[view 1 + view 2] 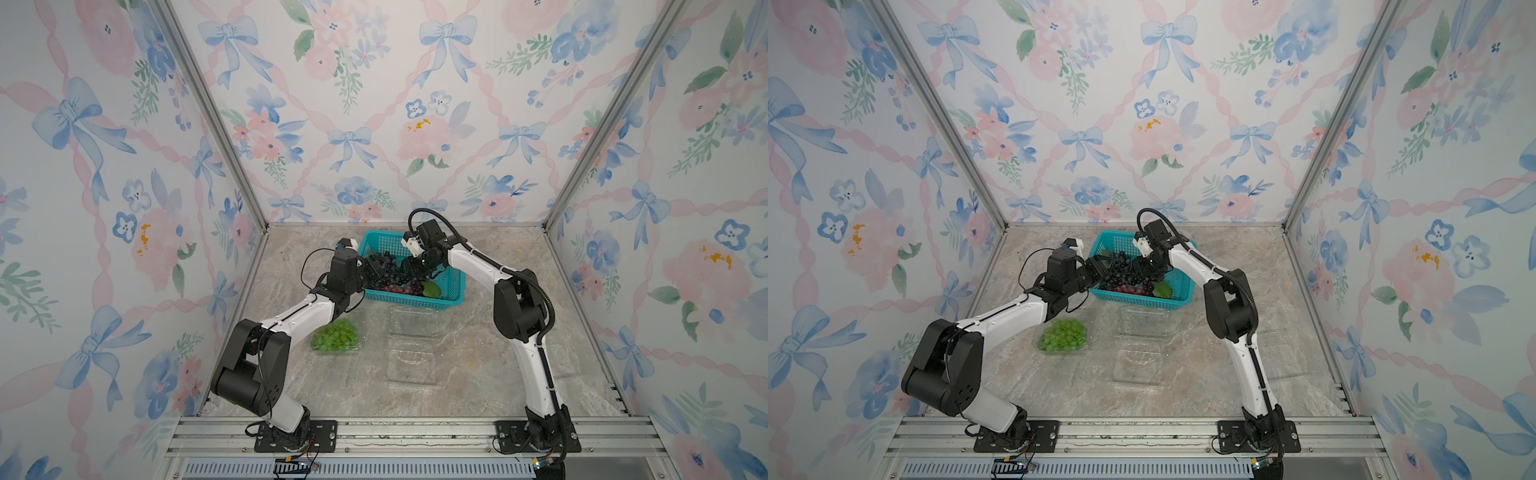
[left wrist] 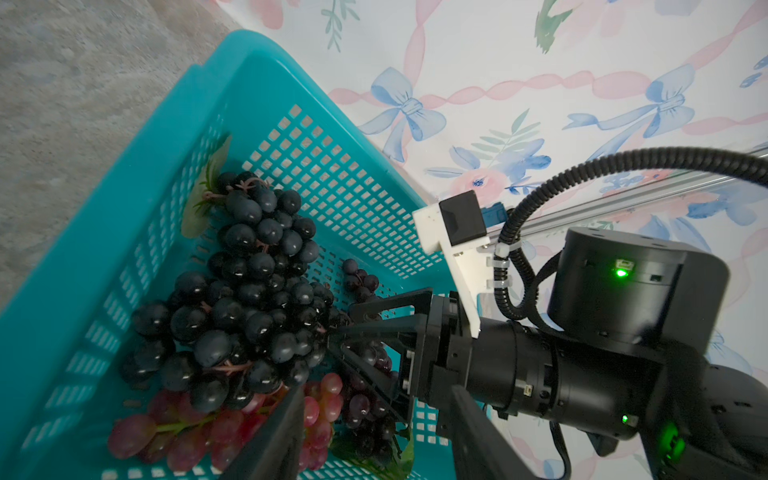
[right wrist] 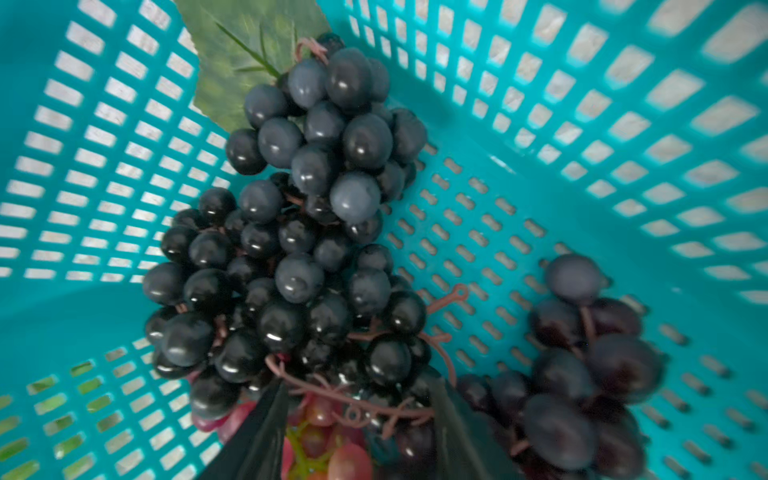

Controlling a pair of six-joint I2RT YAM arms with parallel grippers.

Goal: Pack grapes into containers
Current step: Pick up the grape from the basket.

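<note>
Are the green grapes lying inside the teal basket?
No, the green grapes sit in a clear container on the table, outside the teal basket.

Blue-black bunch (image 2: 249, 291), red bunch (image 2: 195, 432), purple bunch (image 3: 582, 374) in teal basket (image 2: 83, 291); green bunch (image 1: 336, 335) in clear punnet (image 1: 332, 351); second punnet (image 1: 413, 353) open, empty.

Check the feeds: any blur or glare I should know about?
Right wrist view: smeared toward its edges, the purple bunch soft. Left wrist view: sharp, glints on the blue-black bunch. In both top views: even light, empty clear containers nearly vanish against the marble tabletop.
</note>
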